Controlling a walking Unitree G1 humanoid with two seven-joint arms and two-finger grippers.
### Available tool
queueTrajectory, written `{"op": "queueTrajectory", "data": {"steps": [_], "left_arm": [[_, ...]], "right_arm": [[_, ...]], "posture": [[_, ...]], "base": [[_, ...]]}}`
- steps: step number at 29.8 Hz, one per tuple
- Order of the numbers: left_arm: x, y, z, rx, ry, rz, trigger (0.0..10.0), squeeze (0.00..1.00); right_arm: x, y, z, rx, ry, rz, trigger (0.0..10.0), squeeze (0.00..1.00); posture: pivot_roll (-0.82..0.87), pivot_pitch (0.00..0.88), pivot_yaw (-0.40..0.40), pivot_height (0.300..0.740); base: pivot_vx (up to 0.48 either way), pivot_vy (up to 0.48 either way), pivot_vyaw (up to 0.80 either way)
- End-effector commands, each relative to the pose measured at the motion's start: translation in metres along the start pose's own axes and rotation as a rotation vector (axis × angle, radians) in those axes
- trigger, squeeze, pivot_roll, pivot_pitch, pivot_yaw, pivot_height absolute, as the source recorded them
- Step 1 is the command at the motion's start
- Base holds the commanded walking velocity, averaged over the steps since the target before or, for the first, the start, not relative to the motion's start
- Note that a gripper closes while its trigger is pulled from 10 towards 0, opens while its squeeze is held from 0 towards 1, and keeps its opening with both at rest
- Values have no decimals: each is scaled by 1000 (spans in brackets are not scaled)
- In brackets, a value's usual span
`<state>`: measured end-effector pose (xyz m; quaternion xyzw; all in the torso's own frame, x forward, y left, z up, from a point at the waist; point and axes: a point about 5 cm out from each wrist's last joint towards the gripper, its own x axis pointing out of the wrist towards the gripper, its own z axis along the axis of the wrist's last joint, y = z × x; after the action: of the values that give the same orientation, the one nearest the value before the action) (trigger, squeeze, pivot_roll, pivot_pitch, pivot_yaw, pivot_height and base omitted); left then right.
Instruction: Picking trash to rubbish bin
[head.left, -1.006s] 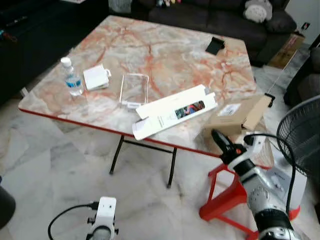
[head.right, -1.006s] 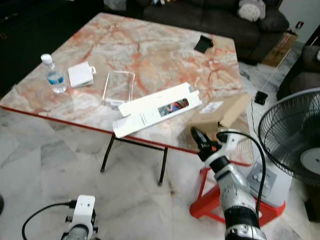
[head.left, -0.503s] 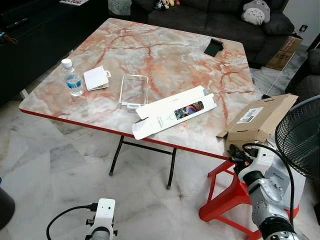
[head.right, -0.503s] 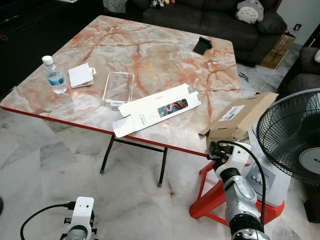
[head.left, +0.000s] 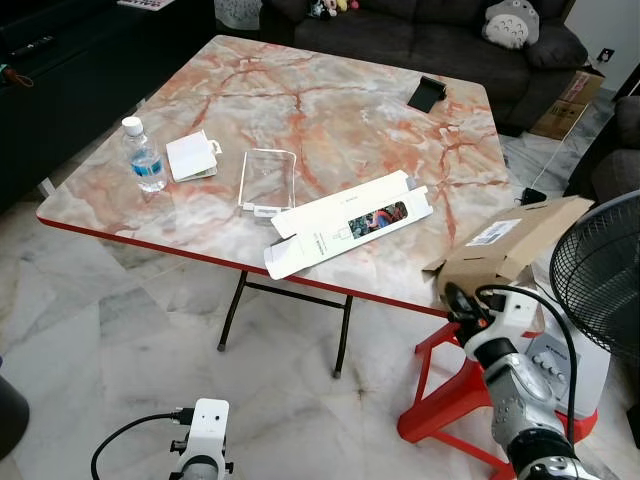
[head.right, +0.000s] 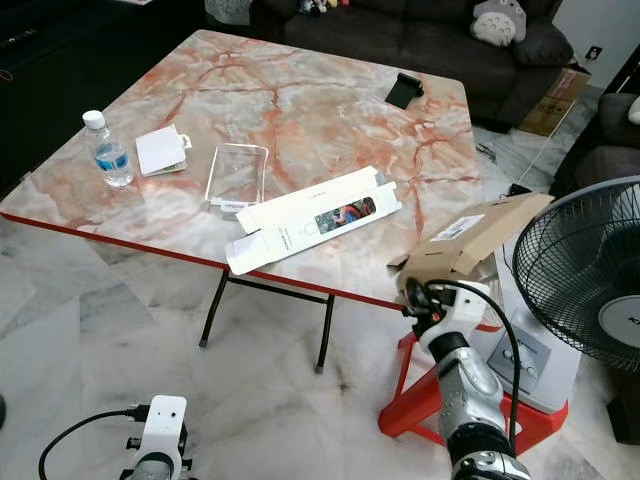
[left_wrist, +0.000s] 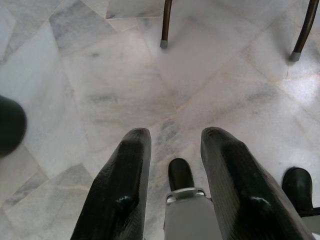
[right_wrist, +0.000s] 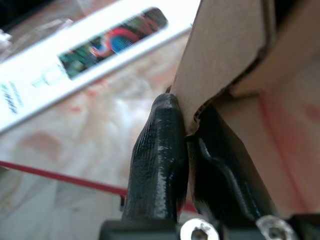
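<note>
Brown cardboard box (head.left: 505, 250) is pinched by the right claw (right_wrist: 187, 135) at the worktop's (head.left: 330, 110) corner. Bin partly visible at left; white carton (head.left: 345, 225) and bottle (head.left: 146, 156) remain. Left claw (left_wrist: 175, 195) hangs open.

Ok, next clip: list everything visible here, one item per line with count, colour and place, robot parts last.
Table: one, orange-veined marble top with red edge, centre of the room.
Water bottle: one, clear with blue label, table's left corner.
White packet: one, beside the bottle.
Clear plastic tray: one, transparent, mid-table.
Flat white carton: one, white with a colourful picture, near the front edge.
Black object: one, far right corner of the table.
Cardboard box: one, brown, off the table's right edge, held up.
Fan: one, black grille, right.
Red stool: one, under the box.
Sofa: one, dark, behind, with a grey plush toy.
Bin: one, dark, on the floor at the left edge.
Left pincer: open, over the floor.
Right pincer: shut on the box flap.
</note>
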<state>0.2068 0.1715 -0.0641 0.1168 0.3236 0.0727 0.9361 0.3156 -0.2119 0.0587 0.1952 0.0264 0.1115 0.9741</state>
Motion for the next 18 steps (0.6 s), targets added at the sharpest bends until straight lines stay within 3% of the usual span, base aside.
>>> {"op": "queueTrajectory", "data": {"steps": [1, 9, 18], "left_arm": [[-2, -2, -5, -18, 17, 6, 10000, 0], [-3, -2, -5, -23, 19, 6, 10000, 0], [-3, -2, -6, -26, 21, 7, 10000, 0]], "right_arm": [[7, 2, 17, 13, -71, 18, 10000, 0], [15, 8, 30, 10, -117, 57, 10000, 0], [13, 7, 21, 54, -96, 30, 10000, 0]], "posture": [[41, 131, -141, 728], [39, 139, -142, 728], [40, 143, -142, 728]], "base": [[0, 0, 0], [0, 0, 0], [0, 0, 0]]}}
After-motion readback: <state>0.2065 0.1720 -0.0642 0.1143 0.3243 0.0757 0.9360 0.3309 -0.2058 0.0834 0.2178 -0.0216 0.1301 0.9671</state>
